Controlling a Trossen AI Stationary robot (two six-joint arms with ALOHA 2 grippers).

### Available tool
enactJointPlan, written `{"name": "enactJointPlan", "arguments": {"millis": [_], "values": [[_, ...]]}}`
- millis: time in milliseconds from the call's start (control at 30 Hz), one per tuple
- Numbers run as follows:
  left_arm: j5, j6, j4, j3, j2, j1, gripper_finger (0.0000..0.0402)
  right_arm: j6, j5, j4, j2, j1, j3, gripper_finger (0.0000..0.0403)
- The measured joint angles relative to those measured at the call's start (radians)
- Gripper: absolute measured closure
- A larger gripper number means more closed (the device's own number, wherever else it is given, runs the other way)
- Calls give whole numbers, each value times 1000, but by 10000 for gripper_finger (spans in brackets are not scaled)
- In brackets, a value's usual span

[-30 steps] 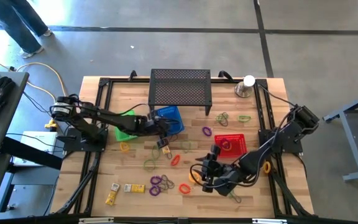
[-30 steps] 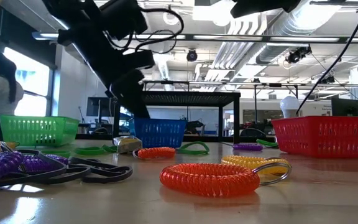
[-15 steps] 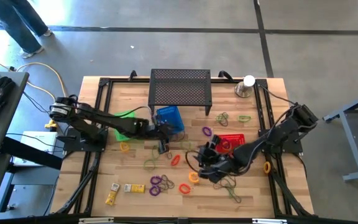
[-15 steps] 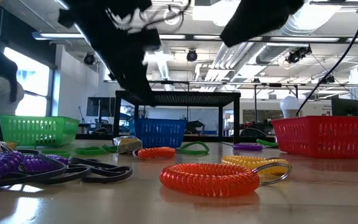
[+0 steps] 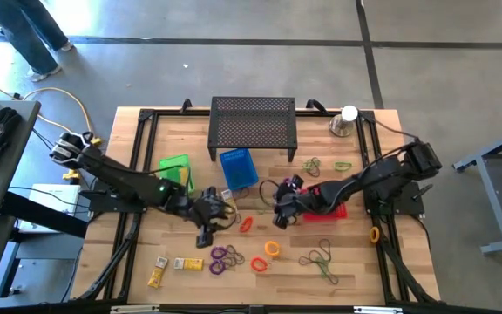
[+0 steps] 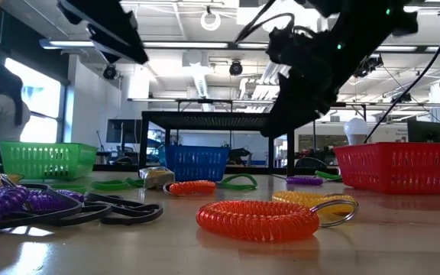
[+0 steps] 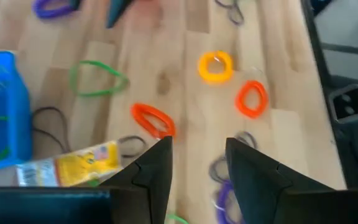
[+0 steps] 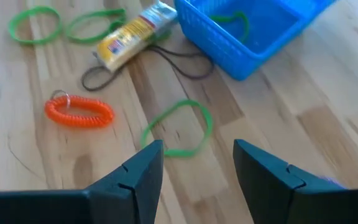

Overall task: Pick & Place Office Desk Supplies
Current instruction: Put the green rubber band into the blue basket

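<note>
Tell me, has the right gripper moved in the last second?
Yes. In the high view the right gripper has moved away from the table's front edge, now beside the red basket.

Wooden table point(image 5: 138, 253) is carrying a black perforated stand point(image 5: 253, 122) and silver cup point(image 5: 342, 125) along the frame's upper edge, green basket point(image 5: 175, 170), blue basket point(image 5: 237, 167) and red basket point(image 5: 331, 200) mid-frame. Purple loops point(image 5: 225, 257), orange coil point(image 5: 259, 264) and yellow packets point(image 5: 187, 263) are lying lower left.
</note>
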State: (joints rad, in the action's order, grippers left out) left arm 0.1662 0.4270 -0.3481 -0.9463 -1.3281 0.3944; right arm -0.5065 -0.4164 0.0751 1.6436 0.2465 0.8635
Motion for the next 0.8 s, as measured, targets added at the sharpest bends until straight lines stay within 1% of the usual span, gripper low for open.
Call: {"name": "enactJointPlan", "arguments": {"millis": [133, 267, 367, 467, 567, 800], "values": [[1, 0, 0, 0, -6, 36, 258, 119, 61, -105, 6, -37, -54, 220], [2, 16, 1, 0, -10, 59, 258, 219, 90, -149, 64, -60, -61, 220], [11, 48, 5, 0, -10, 70, 258, 299, 93, -234, 128, -71, -57, 220], [22, 61, 5, 0, -10, 70, 258, 328, 44, -286, 166, -80, -61, 220], [23, 64, 6, 0, -10, 69, 258, 350, 73, -298, 172, -91, -59, 220], [34, 60, 8, 1, -11, 69, 258, 310, 117, -313, 193, -137, -57, 220]]}}
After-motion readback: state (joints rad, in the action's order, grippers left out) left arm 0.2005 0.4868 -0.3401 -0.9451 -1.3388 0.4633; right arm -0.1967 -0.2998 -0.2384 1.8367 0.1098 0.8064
